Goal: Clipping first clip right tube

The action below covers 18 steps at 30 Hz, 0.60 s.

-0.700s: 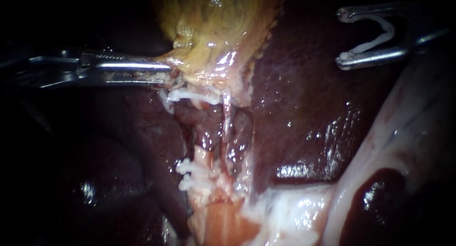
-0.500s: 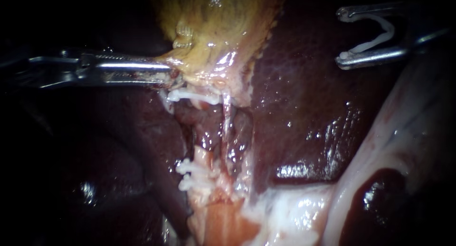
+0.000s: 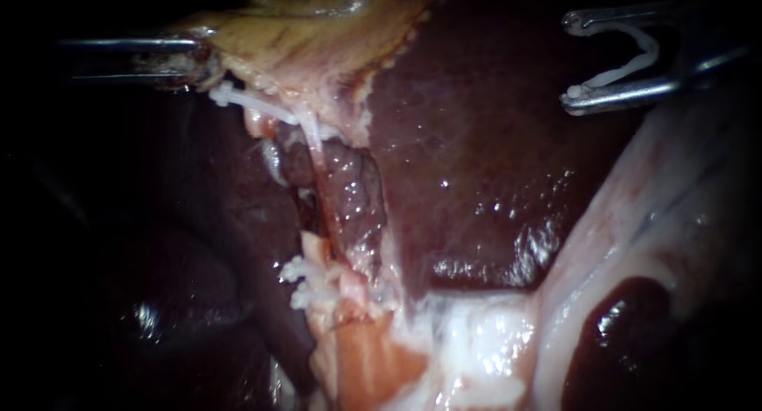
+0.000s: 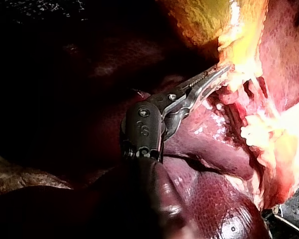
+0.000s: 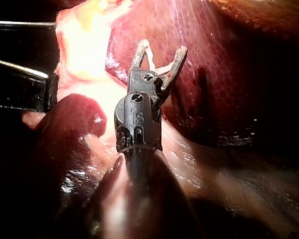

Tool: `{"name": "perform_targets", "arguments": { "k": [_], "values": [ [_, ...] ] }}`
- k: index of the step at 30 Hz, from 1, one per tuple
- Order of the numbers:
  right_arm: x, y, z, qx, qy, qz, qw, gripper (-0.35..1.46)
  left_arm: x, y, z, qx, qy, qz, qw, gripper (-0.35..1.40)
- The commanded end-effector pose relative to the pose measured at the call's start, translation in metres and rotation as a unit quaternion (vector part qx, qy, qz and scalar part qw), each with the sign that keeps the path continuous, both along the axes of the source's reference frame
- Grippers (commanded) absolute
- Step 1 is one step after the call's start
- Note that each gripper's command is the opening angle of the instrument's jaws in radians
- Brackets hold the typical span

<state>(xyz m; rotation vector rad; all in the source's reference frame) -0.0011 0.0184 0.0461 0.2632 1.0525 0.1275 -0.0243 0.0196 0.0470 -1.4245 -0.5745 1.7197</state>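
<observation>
White clip (image 3: 649, 58) — open V, seated between the right instrument's (image 3: 573, 62) jaws, clear of tissue. Thin pale tube (image 3: 313, 145) — taut, running from gallbladder (image 3: 317, 38) edge downward, well apart.

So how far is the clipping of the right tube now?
Done: the left instrument grips the gallbladder; white clips sit beside the right tube. In hand: the right instrument carries a loaded clip between its jaws, over the liver, apart from the tube. Left: bring it around the bare right tube and close it.
</observation>
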Motion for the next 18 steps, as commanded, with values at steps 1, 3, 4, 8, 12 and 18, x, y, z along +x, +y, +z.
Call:
{"name": "perform_targets", "arguments": {
  "k": [1,3,4,8,12,18],
  "values": [
    [0.0003,-0.0005,0.0001,0.003,0.004,-0.006,1.0000,0.50,-0.0001,0.0000,0.0000,-0.001,0.000,0.000,1.0000,-0.35],
    [0.0013,-0.0017,0.0001,0.006,0.011,-0.015,0.9998,0.50,-0.0002,-0.0001,0.0001,-0.001,0.000,-0.001,1.0000,-0.35],
    [0.0018,-0.0022,0.0001,0.008,0.013,-0.020,0.9997,0.50,-0.0002,-0.0001,0.0002,-0.001,0.000,-0.001,1.0000,-0.35],
    [0.0051,-0.0045,0.0003,0.033,0.020,-0.027,0.9989,0.50,-0.0006,-0.0002,0.0003,-0.002,0.001,-0.002,1.0000,-0.35],
    [0.0088,-0.0074,0.0008,0.059,0.026,-0.036,0.9973,0.50,-0.0010,-0.0003,0.0005,-0.002,0.002,-0.003,1.0000,-0.35],
    [0.0146,-0.0120,0.0034,0.104,0.026,-0.048,0.9930,0.50,-0.0012,-0.0002,0.0005,-0.002,0.002,-0.003,1.0000,-0.35]
  ]
}}
